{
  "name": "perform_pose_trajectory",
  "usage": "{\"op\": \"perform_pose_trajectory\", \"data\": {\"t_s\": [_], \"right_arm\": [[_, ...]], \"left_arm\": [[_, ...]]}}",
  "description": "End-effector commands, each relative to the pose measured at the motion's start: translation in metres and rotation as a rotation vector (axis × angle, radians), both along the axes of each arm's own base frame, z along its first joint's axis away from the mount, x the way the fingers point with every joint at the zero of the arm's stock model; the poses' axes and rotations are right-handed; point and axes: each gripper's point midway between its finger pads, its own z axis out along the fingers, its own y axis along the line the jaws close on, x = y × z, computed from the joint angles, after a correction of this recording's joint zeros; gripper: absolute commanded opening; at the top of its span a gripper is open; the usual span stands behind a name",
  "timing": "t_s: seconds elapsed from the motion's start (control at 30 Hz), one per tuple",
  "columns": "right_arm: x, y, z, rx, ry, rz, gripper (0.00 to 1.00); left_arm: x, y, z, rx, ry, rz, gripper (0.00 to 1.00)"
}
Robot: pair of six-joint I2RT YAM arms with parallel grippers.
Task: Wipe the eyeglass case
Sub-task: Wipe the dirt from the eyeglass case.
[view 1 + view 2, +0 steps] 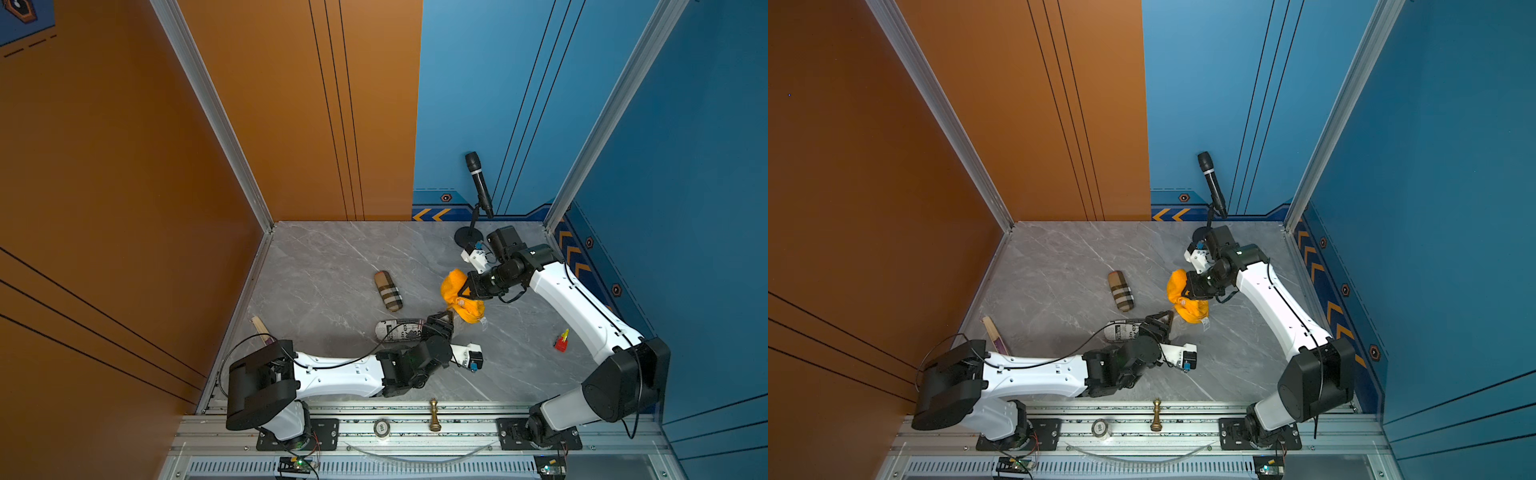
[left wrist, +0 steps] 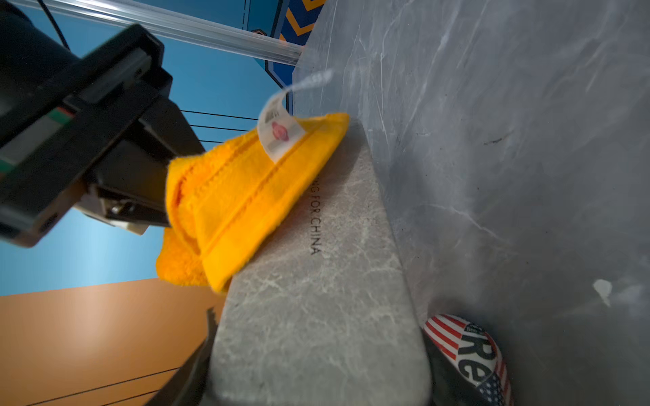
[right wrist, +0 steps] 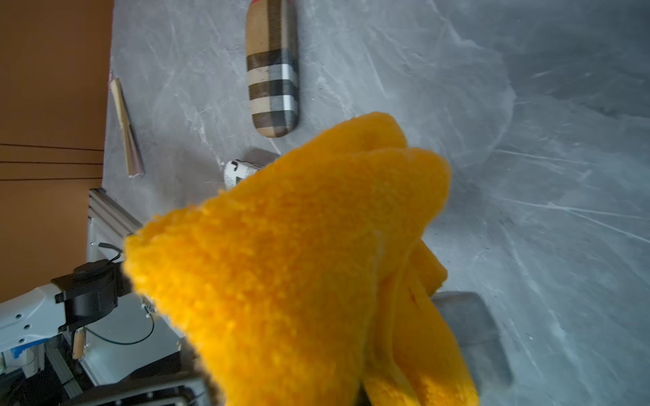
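left claw [image 1: 443, 319]: clenched on the case [image 2: 316, 316]
right claw [image 1: 465, 292]: grasping the cloth [image 2: 246, 197]
case: grey, between left claw's fingers, jutting out toward right claw
cloth: below right claw's tips, resting on the case's far end

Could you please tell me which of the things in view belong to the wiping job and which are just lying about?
In the job: grey case, held by the left tool; yellow cloth, held by the right tool.

Lying about: plaid case, newsprint case, microphone, small red thing, chess piece, tape roll, folded fan.
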Motion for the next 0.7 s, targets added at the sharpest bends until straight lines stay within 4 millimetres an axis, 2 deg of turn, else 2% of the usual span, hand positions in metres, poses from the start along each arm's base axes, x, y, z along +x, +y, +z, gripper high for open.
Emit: {"op": "perform_pose_trajectory", "data": {"t_s": [0.0, 0.1, 0.17, 0.3, 0.37, 0.47, 0.53, 0.67], "right_arm": [[-0.011, -0.034, -0.02, -0.165, 0.035, -0.034, 0.0], [-0.009, -0.028, -0.023, -0.167, 0.049, -0.021, 0.0], [-0.013, -0.012, -0.023, -0.16, 0.048, 0.018, 0.0], [-0.031, 0.044, -0.012, -0.033, 0.049, 0.141, 0.0], [-0.035, 0.048, -0.009, -0.008, 0.046, 0.152, 0.0], [-0.027, 0.023, -0.02, -0.018, 0.053, 0.07, 0.0], [-0.022, -0.007, -0.031, -0.072, 0.06, -0.006, 0.0], [-0.013, -0.053, -0.048, -0.211, 0.027, -0.117, 0.0]], "left_arm": [[0.017, 0.01, 0.072, -0.227, -0.118, 0.11, 0.36], [0.017, 0.011, 0.069, -0.217, -0.101, 0.11, 0.35], [0.017, 0.01, 0.065, -0.217, -0.084, 0.111, 0.36], [0.023, 0.015, 0.061, -0.243, -0.048, 0.152, 0.36], [0.024, 0.018, 0.062, -0.261, -0.041, 0.165, 0.36], [0.024, 0.023, 0.063, -0.29, -0.022, 0.176, 0.36], [0.023, 0.027, 0.066, -0.298, -0.022, 0.183, 0.36], [0.019, 0.034, 0.075, -0.329, 0.009, 0.185, 0.36]]}}
